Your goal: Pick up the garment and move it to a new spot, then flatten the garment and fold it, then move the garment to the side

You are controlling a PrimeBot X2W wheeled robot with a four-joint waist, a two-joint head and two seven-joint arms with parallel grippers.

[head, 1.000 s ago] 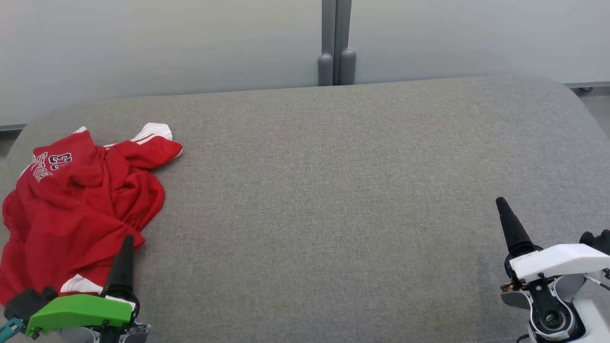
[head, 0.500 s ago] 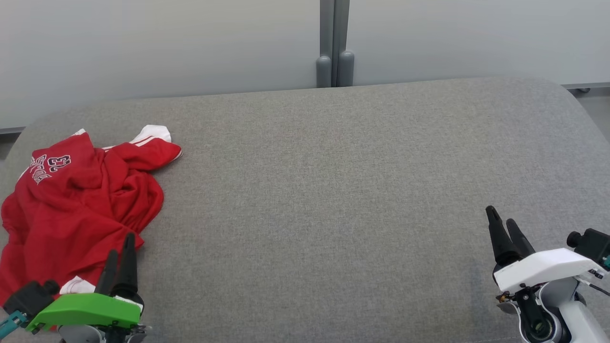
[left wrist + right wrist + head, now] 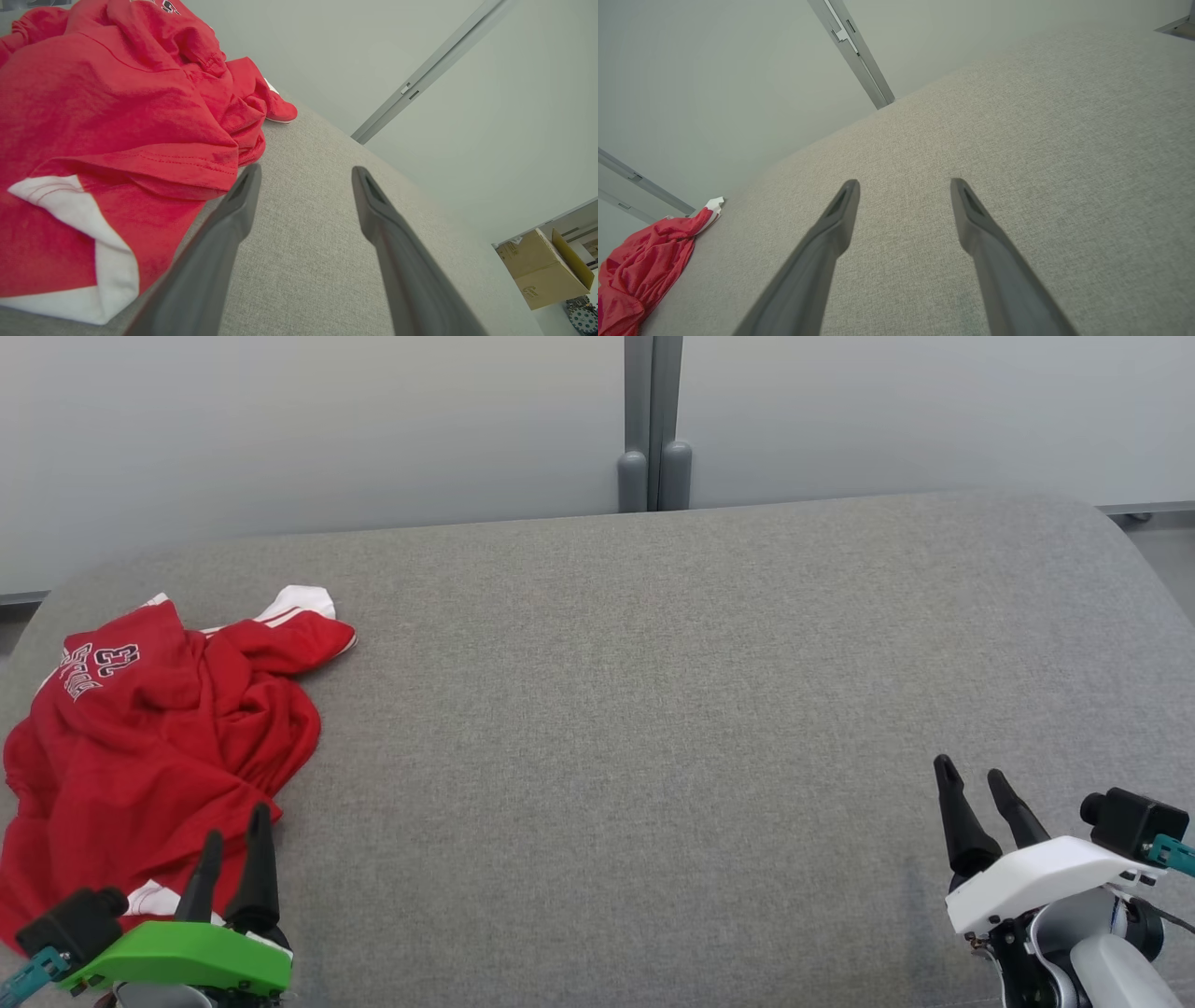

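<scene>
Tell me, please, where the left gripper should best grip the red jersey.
Grip the red jersey by its hemmed fold at the right edge, from the right: it bulges off the cushion beside the open left gripper, likely letting a finger under.

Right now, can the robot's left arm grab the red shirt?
Probably yes. The left gripper is open at the near edge of the red shirt, with nothing between them.

A broad grey woven-fabric cushioned surface (image 3: 653,709) with rounded far corners carries one crumpled red jersey with white trim (image 3: 149,747). It is bunched just ahead and left of the left gripper's (image 3: 237,825) parted jaws, well apart from the right gripper's (image 3: 970,770) spread jaws.
</scene>
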